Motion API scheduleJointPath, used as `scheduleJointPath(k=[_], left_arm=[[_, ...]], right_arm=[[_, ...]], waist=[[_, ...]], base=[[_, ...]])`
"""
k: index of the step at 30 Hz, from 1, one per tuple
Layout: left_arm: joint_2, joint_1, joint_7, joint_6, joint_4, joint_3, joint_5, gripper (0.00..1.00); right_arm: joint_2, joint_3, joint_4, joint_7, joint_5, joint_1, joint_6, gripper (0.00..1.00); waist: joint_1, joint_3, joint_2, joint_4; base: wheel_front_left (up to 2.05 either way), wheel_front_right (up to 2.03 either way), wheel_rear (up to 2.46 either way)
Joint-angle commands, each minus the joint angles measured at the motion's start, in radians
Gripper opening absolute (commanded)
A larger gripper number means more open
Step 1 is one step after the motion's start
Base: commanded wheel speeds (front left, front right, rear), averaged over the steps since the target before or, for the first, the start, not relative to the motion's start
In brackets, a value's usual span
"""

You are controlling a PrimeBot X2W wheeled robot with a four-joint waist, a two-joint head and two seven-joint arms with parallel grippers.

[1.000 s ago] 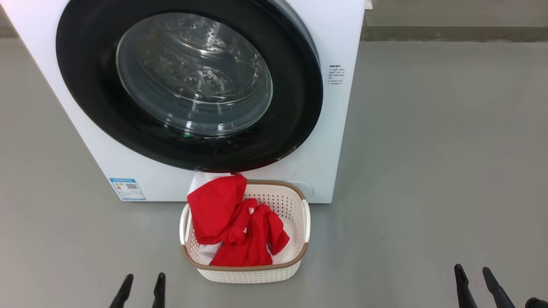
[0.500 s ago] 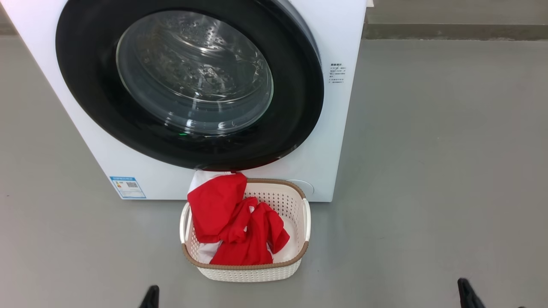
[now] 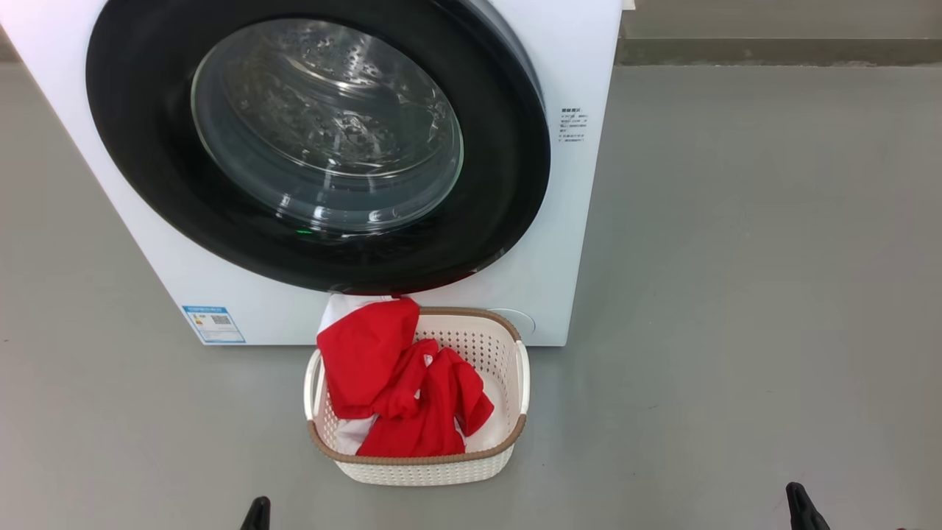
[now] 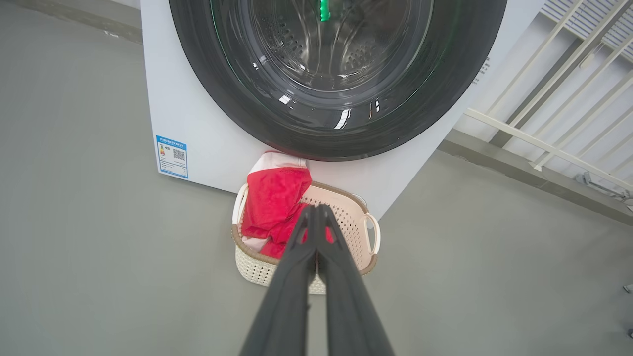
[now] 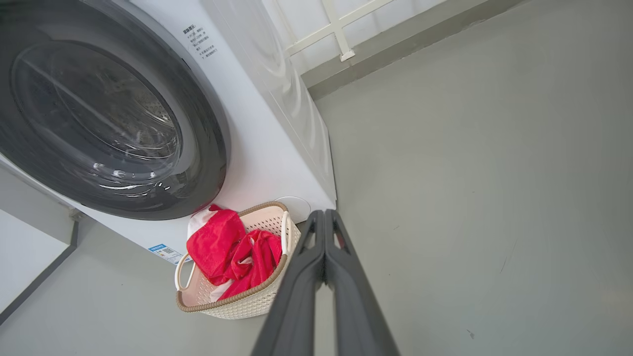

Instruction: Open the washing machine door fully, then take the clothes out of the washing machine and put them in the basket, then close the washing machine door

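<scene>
The white washing machine (image 3: 589, 221) stands on the floor with its black-rimmed glass door (image 3: 316, 140) shut against its front. Right below the door sits the cream basket (image 3: 508, 442), holding the red and white clothes (image 3: 397, 375); part of them drapes over its far rim. My left gripper (image 4: 315, 210) is shut and holds nothing, its tip low at the head view's bottom edge (image 3: 257, 511), left of the basket. My right gripper (image 5: 324, 215) is likewise shut and holds nothing, far right of the basket (image 3: 798, 500).
Grey floor (image 3: 736, 294) spreads around the machine. A low wall ledge (image 3: 773, 48) runs behind it, and a white railing (image 4: 554, 113) stands at the right of the machine. A blue label (image 3: 213, 324) is on the machine's lower left front.
Both grippers have closed from open and dropped lower in the head view. The camera has shifted slightly. Machine, basket and clothes are unmoved.
</scene>
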Motion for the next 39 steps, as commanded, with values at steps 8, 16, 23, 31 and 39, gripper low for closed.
scheduleJointPath(k=[8,16,23,31,39], left_arm=[[0.006,-0.037,0.022,-0.001,-0.026,0.021,-0.09,0.0],[0.004,-0.051,0.046,-0.002,-0.028,0.03,-0.171,0.0],[0.003,-0.063,0.066,-0.002,-0.03,0.038,-0.242,0.0],[0.001,-0.077,0.09,-0.003,-0.032,0.047,-0.324,0.0],[-0.001,-0.092,0.116,-0.003,-0.034,0.058,-0.415,0.0]], right_arm=[[-0.009,-0.006,-0.025,0.022,0.08,-0.052,0.0,0.0],[-0.008,-0.008,-0.028,0.046,0.148,-0.073,0.0,0.0],[-0.008,-0.01,-0.03,0.067,0.208,-0.092,0.0,0.0],[-0.007,-0.012,-0.032,0.09,0.277,-0.113,0.0,0.0],[-0.006,-0.014,-0.035,0.117,0.354,-0.137,0.0,0.0]], waist=[[-0.0002,0.002,0.0,-0.006],[-0.0002,0.003,0.0,-0.013],[-0.0002,0.004,0.0,-0.019],[-0.0002,0.006,0.0,-0.026],[-0.0002,0.008,0.0,-0.034]], base=[[0.0,0.0,0.0],[0.0,0.0,0.0],[0.0,0.0,0.0],[0.0,0.0,0.0],[0.0,0.0,0.0]])
